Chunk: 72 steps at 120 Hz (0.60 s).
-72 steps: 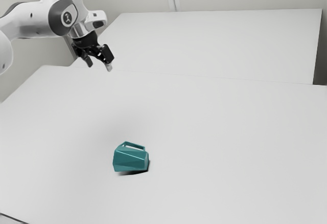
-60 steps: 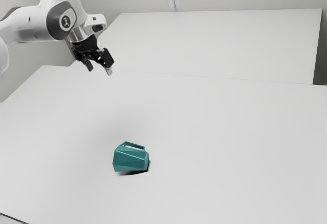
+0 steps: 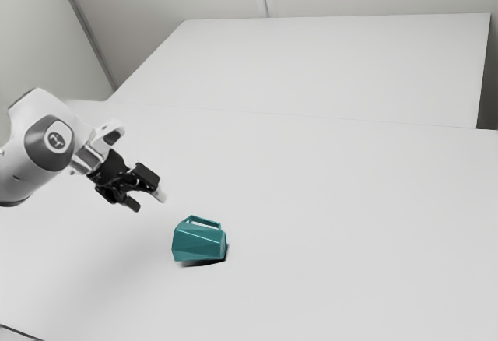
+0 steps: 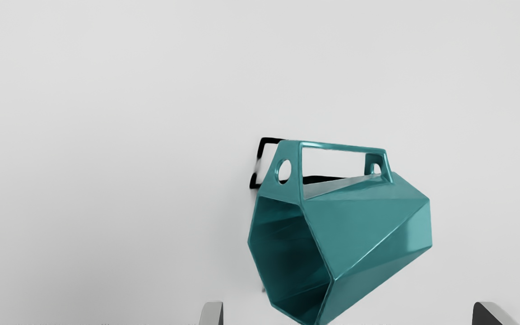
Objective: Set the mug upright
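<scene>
In the exterior view the gripper (image 3: 148, 201) hangs above the table, up and to the exterior view's left of the teal mug (image 3: 198, 244), apart from it. The faceted mug lies on its side, its base toward the exterior view's right and its handle toward the far side. Seen from the wrist, the mug (image 4: 368, 230) shows its dark open mouth and its angular handle raised from the body. The gripper (image 4: 348, 313) stands open, its fingertips wide apart, with the mug ahead of the gap and neither finger touching it.
The white table (image 3: 334, 224) stretches around the mug. Beyond a thin seam lies another white surface (image 3: 334, 65), with pale walls behind it. A thin dark line (image 3: 22, 332) crosses the near left corner of the exterior view.
My arm has come down and the gripper is now much lower and closer to the mug, tilted differently. The mug has not moved.
</scene>
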Each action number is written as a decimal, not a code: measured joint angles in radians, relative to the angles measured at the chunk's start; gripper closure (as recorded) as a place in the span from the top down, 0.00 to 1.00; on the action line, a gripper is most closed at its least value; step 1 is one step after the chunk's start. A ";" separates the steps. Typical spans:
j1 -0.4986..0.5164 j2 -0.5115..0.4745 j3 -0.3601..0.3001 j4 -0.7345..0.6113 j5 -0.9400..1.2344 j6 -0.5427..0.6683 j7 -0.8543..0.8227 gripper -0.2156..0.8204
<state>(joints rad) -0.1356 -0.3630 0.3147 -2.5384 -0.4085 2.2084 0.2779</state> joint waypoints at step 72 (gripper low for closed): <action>-0.077 0.031 0.010 -0.185 -0.227 0.224 0.338 0.79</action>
<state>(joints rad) -0.2128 -0.3325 0.3245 -2.7235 -0.6355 2.4325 0.6163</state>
